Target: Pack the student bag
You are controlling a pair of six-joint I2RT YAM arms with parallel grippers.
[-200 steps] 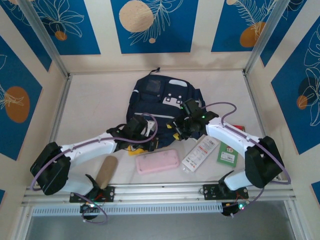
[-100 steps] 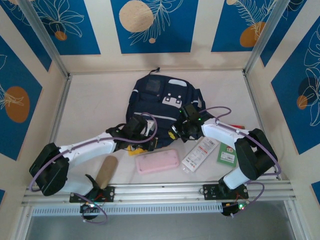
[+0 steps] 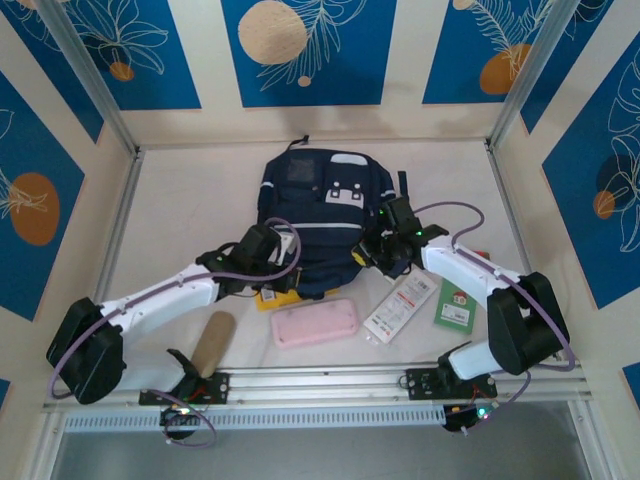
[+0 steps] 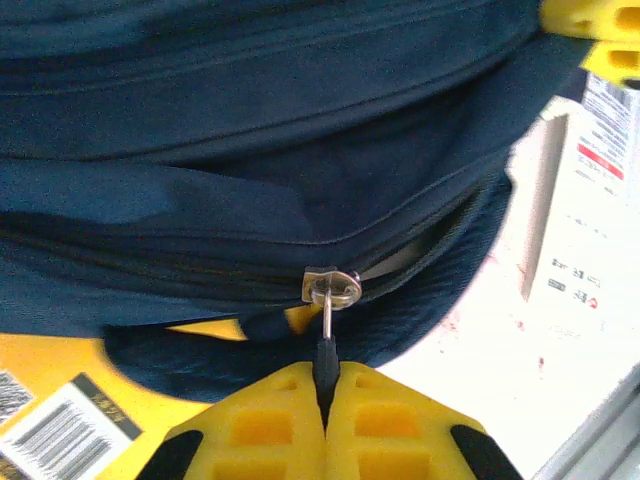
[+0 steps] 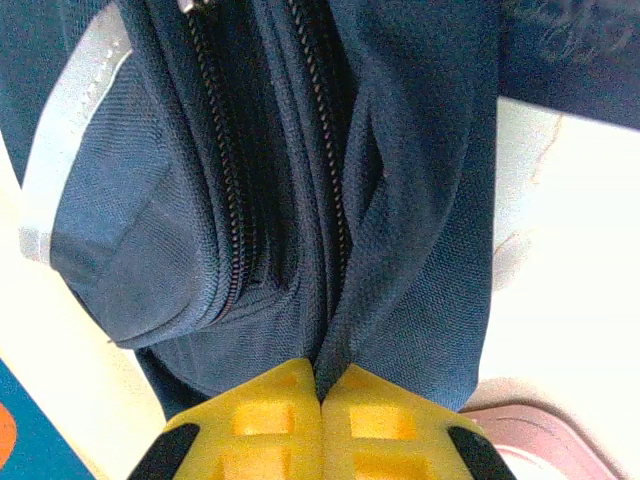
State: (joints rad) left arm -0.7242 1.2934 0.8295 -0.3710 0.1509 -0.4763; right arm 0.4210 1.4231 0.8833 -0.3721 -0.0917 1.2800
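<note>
The navy-blue student bag point(image 3: 318, 210) lies flat in the middle of the table, its top towards the back wall. At its near left edge my left gripper point(image 3: 280, 280) is shut on the black zipper pull point(image 4: 323, 345), which hangs from a metal slider point(image 4: 332, 288). The zipper beside it gapes a little. My right gripper point(image 3: 378, 258) is at the bag's near right edge, shut on a fold of its fabric point(image 5: 345, 330) next to two zipper lines. A yellow barcoded item point(image 4: 60, 385) lies partly under the bag.
A pink case point(image 3: 316, 323) lies at the front middle; a white packet point(image 3: 400, 306) and a green card point(image 3: 456, 308) lie near the front right. A tan cylinder point(image 3: 212, 342) lies at the front left. The metal rail point(image 3: 320, 385) runs along the near edge.
My right gripper has closed on the bag's fabric and moved right and back. The bag has straightened. My left gripper has kept hold of the zipper pull.
</note>
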